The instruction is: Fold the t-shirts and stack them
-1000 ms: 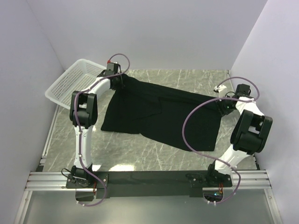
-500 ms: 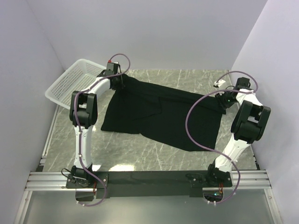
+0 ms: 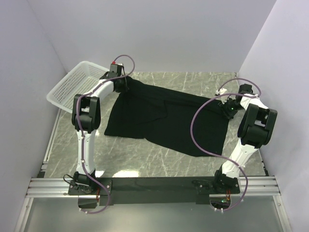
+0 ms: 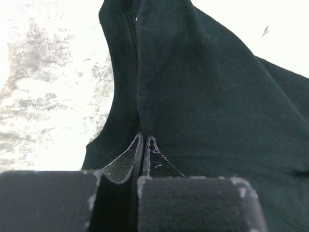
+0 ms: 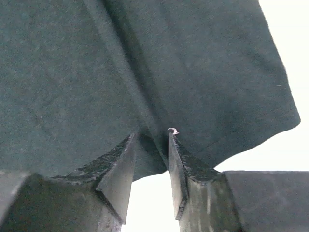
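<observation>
One black t-shirt [image 3: 164, 118] lies spread across the marble table, partly folded over itself. My left gripper [image 3: 124, 84] is at its far left corner and is shut on the cloth. In the left wrist view the jaws [image 4: 144, 137] are pressed together with the shirt [image 4: 207, 96] rising from them. My right gripper [image 3: 228, 109] is at the shirt's right edge. In the right wrist view its jaws [image 5: 152, 135] stand apart, with a ridge of the shirt [image 5: 72, 72] at the tips, not pinched.
A white mesh basket [image 3: 72, 87] sits tilted at the far left, just beyond my left gripper. Grey walls close in the left, back and right sides. The metal rail [image 3: 154, 186] with the arm bases runs along the near edge.
My right arm has dipped slightly and its gripper has shifted a little along the shirt's right edge. The left arm and the shirt have hardly moved.
</observation>
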Robot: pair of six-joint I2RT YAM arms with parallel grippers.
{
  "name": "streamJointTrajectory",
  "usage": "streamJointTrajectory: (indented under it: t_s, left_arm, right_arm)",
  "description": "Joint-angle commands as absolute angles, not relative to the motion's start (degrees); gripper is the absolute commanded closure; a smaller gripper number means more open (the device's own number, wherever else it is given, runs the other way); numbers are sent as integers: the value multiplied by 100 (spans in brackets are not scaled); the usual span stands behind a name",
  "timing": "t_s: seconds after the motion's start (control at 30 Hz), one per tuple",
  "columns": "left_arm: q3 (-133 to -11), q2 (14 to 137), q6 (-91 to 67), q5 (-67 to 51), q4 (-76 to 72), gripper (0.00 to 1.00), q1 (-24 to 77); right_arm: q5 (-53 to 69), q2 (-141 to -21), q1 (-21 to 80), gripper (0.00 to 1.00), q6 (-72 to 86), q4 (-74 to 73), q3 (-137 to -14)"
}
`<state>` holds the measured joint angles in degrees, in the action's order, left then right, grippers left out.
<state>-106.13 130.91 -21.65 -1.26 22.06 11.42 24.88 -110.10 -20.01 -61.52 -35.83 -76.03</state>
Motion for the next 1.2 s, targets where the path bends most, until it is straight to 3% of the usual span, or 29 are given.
streamJointTrajectory:
  t_s: [0.0, 0.13, 0.57, 1.17]
  left_arm:
    - [-10925, 13043, -1987, -53, 2197, 99, 1081]
    - [-11039, 13131, -1934, -26, 2294, 99, 1072]
    - [-11162, 13219, -1881, -18, 2399, 99, 993]
    - [-11566, 13491, -1837, 176, 2663, 99, 888]
  right_arm:
    - [2479, -10925, -1969, 60, -6249, -3604, -7515]
    - [2356, -10977, -1969, 65, -6179, -3490, -7488]
    - [2233, -10828, -1978, 100, -6363, -3323, -7260]
    - [1539, -10907, -2074, 100, -6390, -2804, -7066]
